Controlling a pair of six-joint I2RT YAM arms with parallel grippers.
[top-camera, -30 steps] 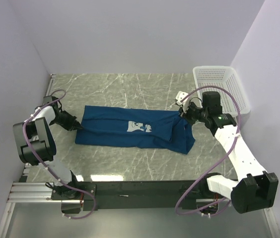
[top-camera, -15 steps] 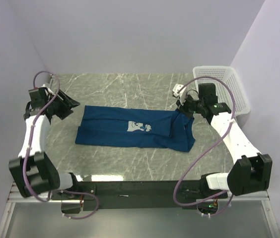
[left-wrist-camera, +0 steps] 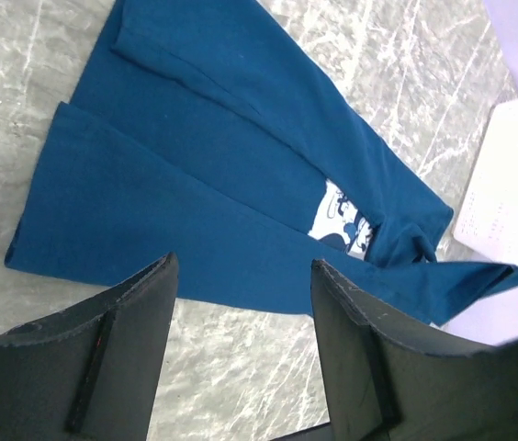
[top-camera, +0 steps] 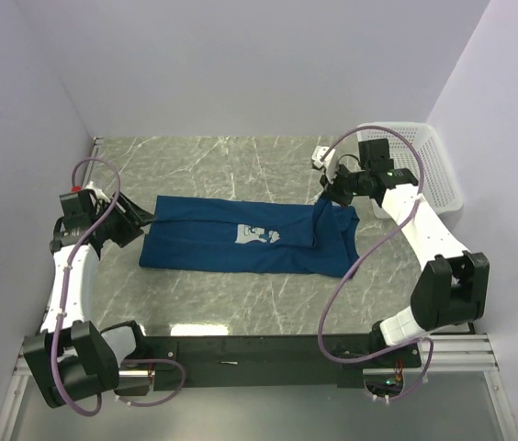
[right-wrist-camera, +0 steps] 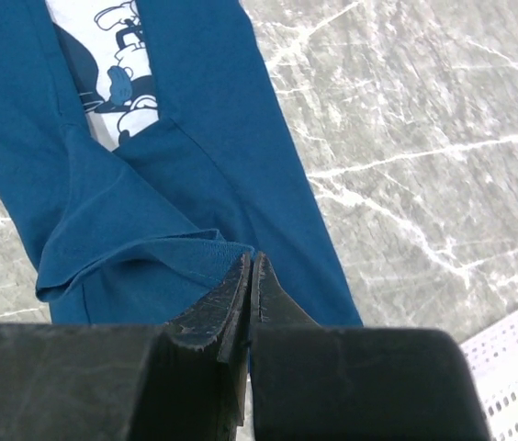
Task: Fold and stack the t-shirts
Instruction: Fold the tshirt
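Observation:
The dark blue t-shirt (top-camera: 213, 241) lies folded into a long strip across the marble table, its white-and-blue print (top-camera: 257, 236) facing up. My left gripper (top-camera: 140, 223) hangs open just off the shirt's left end, holding nothing. In the left wrist view the t-shirt (left-wrist-camera: 204, 175) stretches away beyond the left gripper (left-wrist-camera: 243, 262), with bare table between the fingers (left-wrist-camera: 360, 358). My right gripper (top-camera: 328, 197) is shut on the shirt's right end and holds it raised. In the right wrist view a hem fold of the t-shirt (right-wrist-camera: 130, 230) runs into the right gripper (right-wrist-camera: 248, 260).
A white mesh basket (top-camera: 429, 175) stands at the back right corner, close behind the right arm; its edge shows as basket (right-wrist-camera: 516, 367) and basket (left-wrist-camera: 516, 184). Lilac walls close in the table on three sides. Bare marble (top-camera: 241, 165) lies behind the shirt.
My left gripper let go of the shirt's left end, opened, swung up and away, then came back near that end. My right gripper carried the shirt's right end back and leftward.

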